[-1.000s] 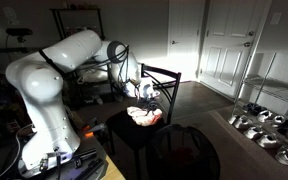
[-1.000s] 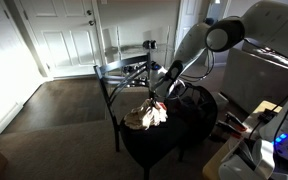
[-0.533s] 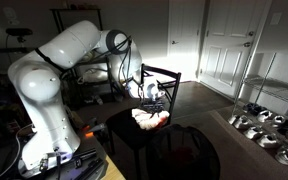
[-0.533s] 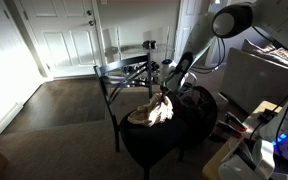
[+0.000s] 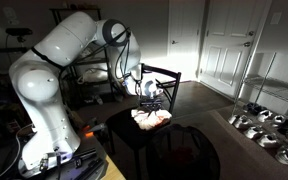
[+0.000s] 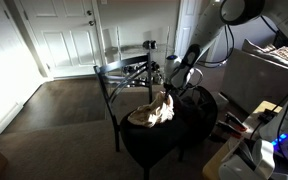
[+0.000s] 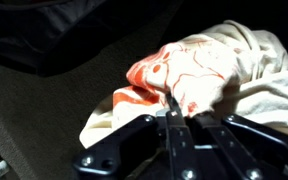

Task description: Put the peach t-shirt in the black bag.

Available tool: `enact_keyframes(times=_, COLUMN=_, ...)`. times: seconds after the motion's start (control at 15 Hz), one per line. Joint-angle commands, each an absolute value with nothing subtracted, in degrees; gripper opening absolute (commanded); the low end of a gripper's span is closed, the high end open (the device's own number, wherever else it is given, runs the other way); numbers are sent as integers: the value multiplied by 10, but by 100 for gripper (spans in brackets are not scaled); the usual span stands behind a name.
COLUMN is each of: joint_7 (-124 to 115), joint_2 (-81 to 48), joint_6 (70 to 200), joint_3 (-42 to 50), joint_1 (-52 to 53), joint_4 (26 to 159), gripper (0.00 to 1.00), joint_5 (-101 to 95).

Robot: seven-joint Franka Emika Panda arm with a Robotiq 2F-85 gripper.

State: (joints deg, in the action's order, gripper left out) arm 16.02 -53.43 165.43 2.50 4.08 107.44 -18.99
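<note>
Height is the thing changing since a second ago: the large white robot arm (image 5: 54,60) is now carrying its elbow and wrist higher. The crumpled peach t-shirt (image 6: 152,110), which was lying then as a low heap, is being drawn up at one end. Its lower part is still resting on the dark round chair (image 6: 149,145).

In an exterior view the peach t-shirt is stretching into a slanted ridge. Its long axis is running from the low end on the chair up to the pinched end, which is pointing toward the arm and the rounded black bag (image 6: 200,108) just beside the chair. In an exterior view it (image 5: 151,115) is showing only as a pale lump lying on the chair under the wrist, with the black bag (image 5: 189,150) sitting low in front of the chair.

In the wrist view the two dark metal fingers (image 7: 173,120) are coming together until almost no gap is showing between them, and they are pinching a fold of the peach t-shirt (image 7: 199,70) where the reddish-orange patch is meeting the cream cloth. The rest of the fabric is spreading away beyond the fingertips, over dark ground
</note>
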Motion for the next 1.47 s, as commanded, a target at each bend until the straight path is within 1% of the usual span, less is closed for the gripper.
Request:
enact_keyframes(times=0.0, joint_7=181, joint_2=-452, joint_6=1681, joint_3=-15, joint_1=10, joint_4=1160, gripper=2, joint_5=-188)
enact_keyframes(times=0.6, joint_7=168, joint_2=-327, joint_6=1711, joint_3=-50, joint_1=-23, joint_4=1260, gripper=2, joint_5=-161)
enact_keyframes(times=1.0, joint_7=155, joint_2=-264, joint_6=1744, joint_3=-47, joint_1=-36, joint_4=1313, gripper=2, joint_5=-135)
enact_keyframes(times=1.13, joint_7=162, joint_2=-253, joint_6=1744, joint_3=-67, joint_1=-60, joint_4=1323, gripper=2, joint_5=-114)
enact_keyframes(times=1.2, joint_7=161, joint_2=-284, joint_6=1730, joint_3=-44, joint_1=-33, joint_4=1288, gripper=2, joint_5=-129)
enact_keyframes(times=1.27, joint_7=162, joint_2=-281, joint_6=1729, joint_3=-46, joint_1=-36, joint_4=1290, gripper=7, joint_5=-127)
enact_keyframes(times=1.4, joint_7=161, joint_2=-284, joint_6=1729, joint_3=-45, joint_1=-35, joint_4=1288, gripper=7, joint_5=-128)
